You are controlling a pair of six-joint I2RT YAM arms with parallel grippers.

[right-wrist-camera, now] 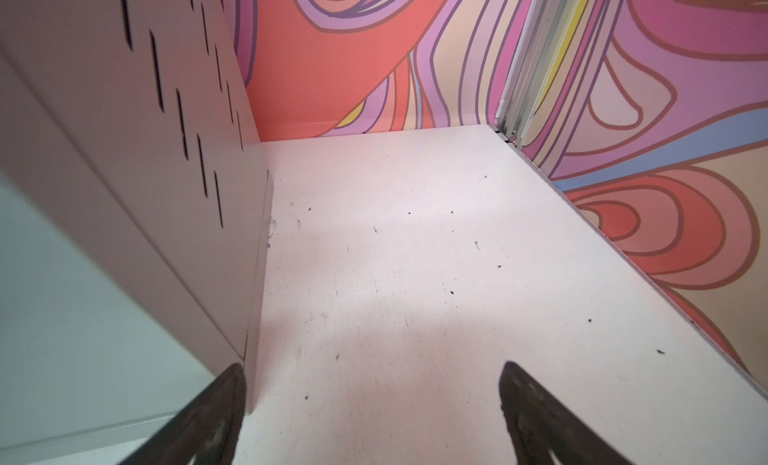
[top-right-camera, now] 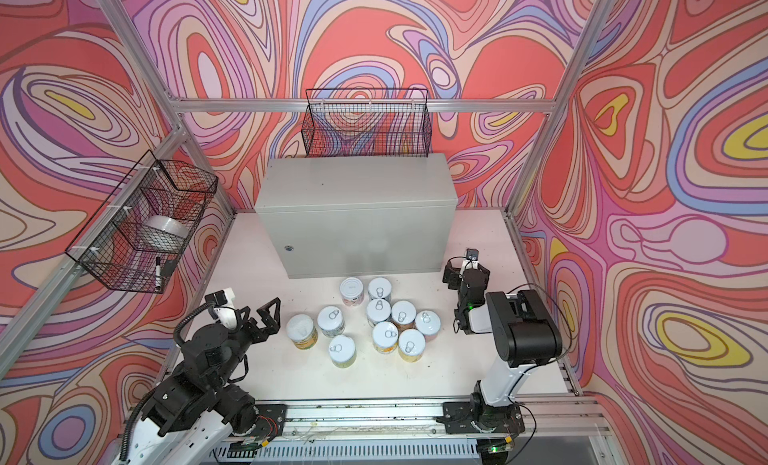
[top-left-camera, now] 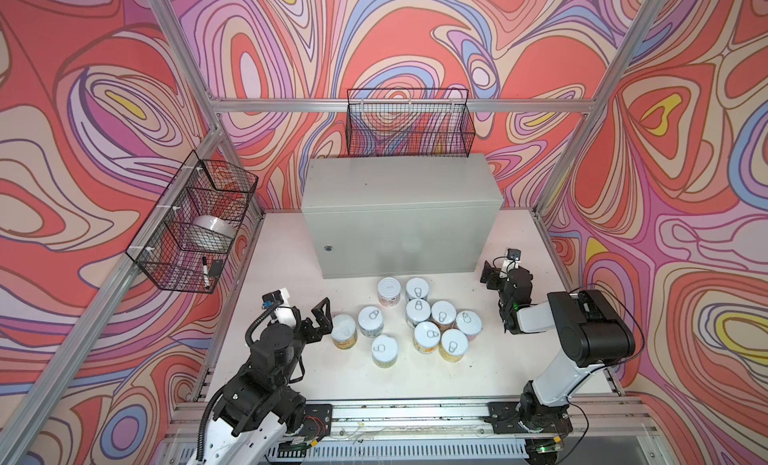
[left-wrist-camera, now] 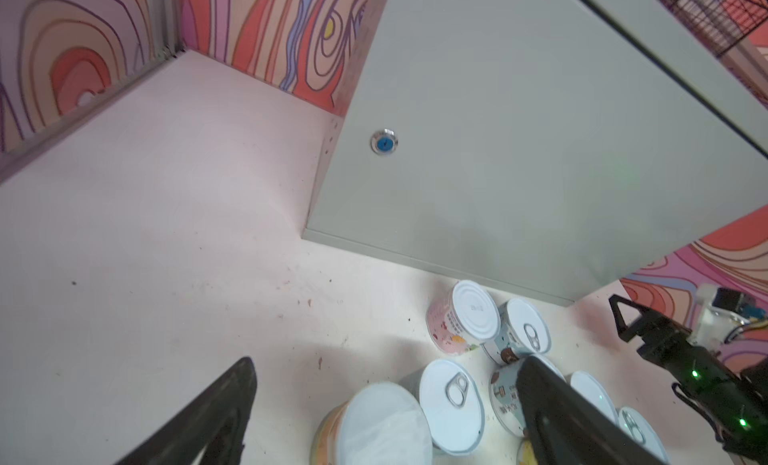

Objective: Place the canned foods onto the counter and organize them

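While the left gripper point(top-left-camera: 326, 317) and right gripper point(top-left-camera: 490, 276) gape empty, the cans point(top-left-camera: 427, 336) in front of the counter point(top-left-camera: 395, 184) look rigid and slick, best pinched across their sides.

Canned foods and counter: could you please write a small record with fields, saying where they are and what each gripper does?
canned foods: ten, standing, clustered on the table before the counter
counter: no can on top
left gripper: open, beside the leftmost can, holding nothing
right gripper: open, near the counter's right front corner, holding nothing
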